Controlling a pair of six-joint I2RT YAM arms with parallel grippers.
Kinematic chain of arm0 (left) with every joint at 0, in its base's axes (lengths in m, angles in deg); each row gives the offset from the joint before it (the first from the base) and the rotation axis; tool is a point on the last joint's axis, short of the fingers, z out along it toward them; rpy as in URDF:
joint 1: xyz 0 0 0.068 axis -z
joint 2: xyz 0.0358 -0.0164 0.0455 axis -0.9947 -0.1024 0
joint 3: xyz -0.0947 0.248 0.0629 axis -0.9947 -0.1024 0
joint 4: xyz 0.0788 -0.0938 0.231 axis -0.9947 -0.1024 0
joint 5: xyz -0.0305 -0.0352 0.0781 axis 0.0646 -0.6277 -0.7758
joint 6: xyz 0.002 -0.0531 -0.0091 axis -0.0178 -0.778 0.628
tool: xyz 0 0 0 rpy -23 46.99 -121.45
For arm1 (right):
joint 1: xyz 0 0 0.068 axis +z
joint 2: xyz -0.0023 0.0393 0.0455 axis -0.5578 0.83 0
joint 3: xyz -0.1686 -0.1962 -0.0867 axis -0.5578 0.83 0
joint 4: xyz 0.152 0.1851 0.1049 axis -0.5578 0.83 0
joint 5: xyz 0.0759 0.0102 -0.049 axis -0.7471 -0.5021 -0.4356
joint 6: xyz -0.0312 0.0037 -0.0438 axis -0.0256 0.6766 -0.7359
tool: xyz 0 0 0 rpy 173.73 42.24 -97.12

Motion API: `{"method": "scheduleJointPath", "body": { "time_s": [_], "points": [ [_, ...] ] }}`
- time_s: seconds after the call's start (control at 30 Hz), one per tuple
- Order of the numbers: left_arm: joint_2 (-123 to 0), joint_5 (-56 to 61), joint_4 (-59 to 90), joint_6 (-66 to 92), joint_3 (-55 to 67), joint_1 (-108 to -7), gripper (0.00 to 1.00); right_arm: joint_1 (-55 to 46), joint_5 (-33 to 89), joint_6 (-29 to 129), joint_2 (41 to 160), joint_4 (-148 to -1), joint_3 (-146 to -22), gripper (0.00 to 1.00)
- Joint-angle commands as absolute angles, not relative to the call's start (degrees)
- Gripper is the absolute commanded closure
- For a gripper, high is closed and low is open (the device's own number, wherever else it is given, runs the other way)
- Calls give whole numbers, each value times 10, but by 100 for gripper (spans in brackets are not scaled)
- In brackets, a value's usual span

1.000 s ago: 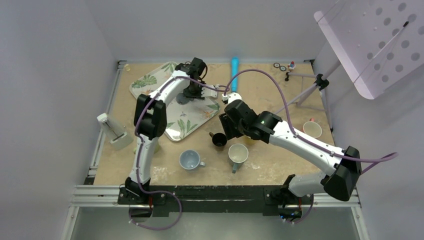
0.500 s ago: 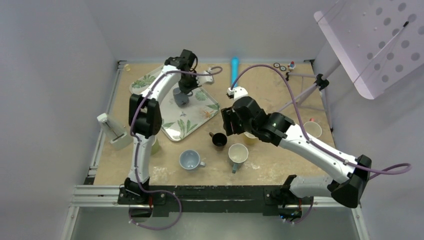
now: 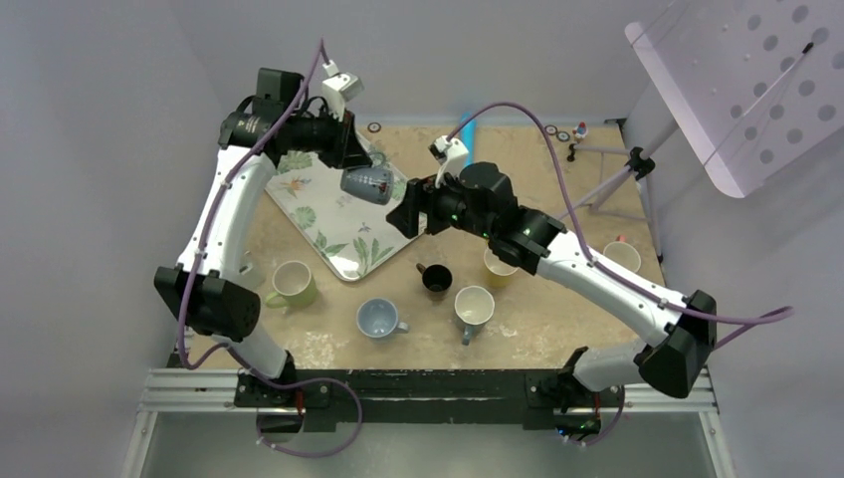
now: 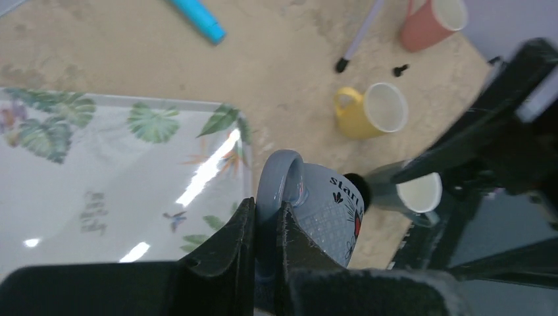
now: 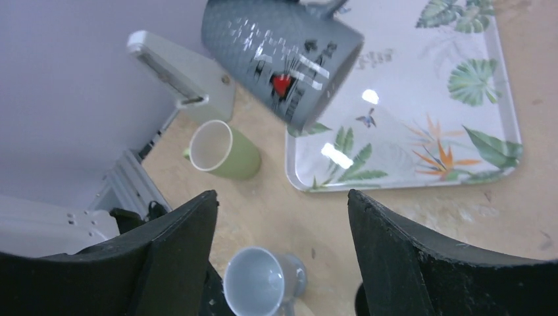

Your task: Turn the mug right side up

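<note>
The grey patterned mug (image 3: 366, 184) hangs tilted in the air above the leaf-print tray (image 3: 338, 244). My left gripper (image 3: 345, 164) is shut on its handle; the left wrist view shows the fingers (image 4: 240, 227) pinching the handle loop of the mug (image 4: 329, 204). In the right wrist view the mug (image 5: 279, 56) hangs with its rim pointing down and right over the tray (image 5: 421, 131). My right gripper (image 3: 406, 214) is open and empty just right of the mug, its jaws (image 5: 283, 217) spread wide below it.
On the table stand a green mug (image 3: 292, 282), a light blue mug (image 3: 378, 319), a small black cup (image 3: 436, 278), a grey-green mug (image 3: 475, 306), a yellow mug (image 3: 498, 269) and a pink cup (image 3: 622, 257). A blue marker (image 3: 468, 129) lies at the back.
My left arm has lifted the mug off the tray and moved up and back. My right arm has moved up and left toward the mug.
</note>
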State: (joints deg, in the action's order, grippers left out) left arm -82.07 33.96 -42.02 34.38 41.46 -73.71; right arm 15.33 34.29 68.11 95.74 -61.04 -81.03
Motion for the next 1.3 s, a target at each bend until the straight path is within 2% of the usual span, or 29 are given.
{"method": "scheduleJointPath", "body": {
  "time_s": [0.0, 0.17, 0.23, 0.33, 0.53, 0.63, 0.7, 0.73, 0.77, 0.83, 0.87, 0.93, 0.97, 1.03, 1.27],
  "points": [
    [-802, 476, -395, 201, 388, -733, 100, 123, 245, 745, 969, -743, -825, 24],
    [-769, 490, -364, 170, 363, -715, 100, 115, 218, 777, 973, -806, -794, 28],
    [-757, 496, -344, 162, 347, -706, 100, 115, 198, 783, 974, -830, -787, 35],
    [-745, 515, -287, 111, 310, -700, 100, 115, 154, 806, 993, -877, -791, 51],
    [-742, 524, -202, 56, 292, -700, 100, 115, 124, 831, 1008, -915, -795, 64],
    [-738, 528, -176, 46, 267, -700, 100, 113, 151, 819, 1002, -888, -807, 80],
    [-739, 513, -191, 67, 268, -703, 100, 113, 204, 792, 1002, -817, -832, 100],
    [-743, 494, -212, 88, 278, -705, 100, 113, 240, 776, 1005, -767, -847, 100],
    [-748, 471, -239, 112, 292, -708, 93, 113, 277, 758, 1007, -707, -864, 100],
    [-756, 408, -302, 172, 327, -711, 53, 113, 343, 732, 1011, -619, -884, 100],
    [-759, 380, -321, 194, 339, -712, 38, 113, 371, 721, 1011, -583, -894, 100],
    [-760, 345, -339, 223, 353, -713, 13, 112, 422, 709, 1008, -516, -910, 100],
    [-760, 337, -345, 234, 355, -713, 5, 113, 444, 704, 1003, -492, -916, 100],
    [-760, 329, -353, 243, 351, -714, 0, 113, 485, 702, 991, -451, -921, 100],
    [-767, 221, -405, 301, 317, -714, 0, 113, 629, 790, 961, -172, -936, 100]
  ]
}}
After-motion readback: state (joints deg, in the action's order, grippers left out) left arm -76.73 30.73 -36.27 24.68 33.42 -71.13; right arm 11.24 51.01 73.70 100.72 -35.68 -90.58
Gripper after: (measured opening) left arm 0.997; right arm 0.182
